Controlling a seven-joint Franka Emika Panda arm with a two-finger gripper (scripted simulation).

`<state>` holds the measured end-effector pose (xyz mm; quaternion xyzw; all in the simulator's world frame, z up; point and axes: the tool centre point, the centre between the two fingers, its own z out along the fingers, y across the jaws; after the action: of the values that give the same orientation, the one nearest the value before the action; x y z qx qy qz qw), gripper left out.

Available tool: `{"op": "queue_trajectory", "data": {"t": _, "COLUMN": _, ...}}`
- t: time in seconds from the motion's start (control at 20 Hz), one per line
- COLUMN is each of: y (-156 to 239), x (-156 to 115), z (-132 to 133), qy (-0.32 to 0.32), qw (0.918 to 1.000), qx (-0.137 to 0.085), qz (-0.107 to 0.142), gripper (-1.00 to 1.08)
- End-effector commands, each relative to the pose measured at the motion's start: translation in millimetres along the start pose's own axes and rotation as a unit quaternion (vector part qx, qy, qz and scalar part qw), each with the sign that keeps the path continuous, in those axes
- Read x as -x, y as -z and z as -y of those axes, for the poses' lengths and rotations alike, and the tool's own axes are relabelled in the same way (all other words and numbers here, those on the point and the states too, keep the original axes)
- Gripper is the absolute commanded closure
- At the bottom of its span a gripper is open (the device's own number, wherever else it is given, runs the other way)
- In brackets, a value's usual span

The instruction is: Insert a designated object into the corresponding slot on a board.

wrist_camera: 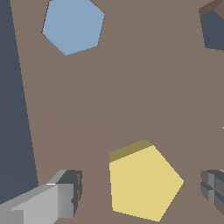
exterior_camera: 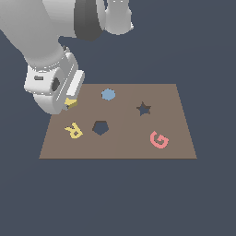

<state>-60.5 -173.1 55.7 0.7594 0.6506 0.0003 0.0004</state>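
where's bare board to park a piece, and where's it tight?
Free on the board: the front strip below the yellow R, pentagon slot and pink G; also between blue disc and star cutout. Tight: the exterior view's far-left corner, where the gripper straddles the yellow pentagon.

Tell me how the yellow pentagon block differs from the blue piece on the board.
The yellow pentagon block is yellow and five-sided; the blue piece is light blue and shows six sides in the wrist view. The block sits between the fingers of the open tool, at the board's edge on the exterior view's left; the blue piece lies free, farther along the board's far edge. The block shows a raised side face; the blue piece looks flat. Both rest on the board.
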Motion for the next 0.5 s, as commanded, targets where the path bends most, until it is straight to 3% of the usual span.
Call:
{"op": "queue_trajectory", "data": {"t": 0.0, "y": -2.5, "x": 3.3, "z": -2.5, "qy": 0.016, "qw": 0.9999, "qx": 0.0, "qz": 0.0, "gripper": -0.92}}
{"op": "queue_trajectory", "data": {"t": 0.45, "y": -5.5, "x": 7.1, "z": -5.7, "qy": 0.033, "qw": 0.9994, "qx": 0.0, "qz": 0.0, "gripper": -0.92}}
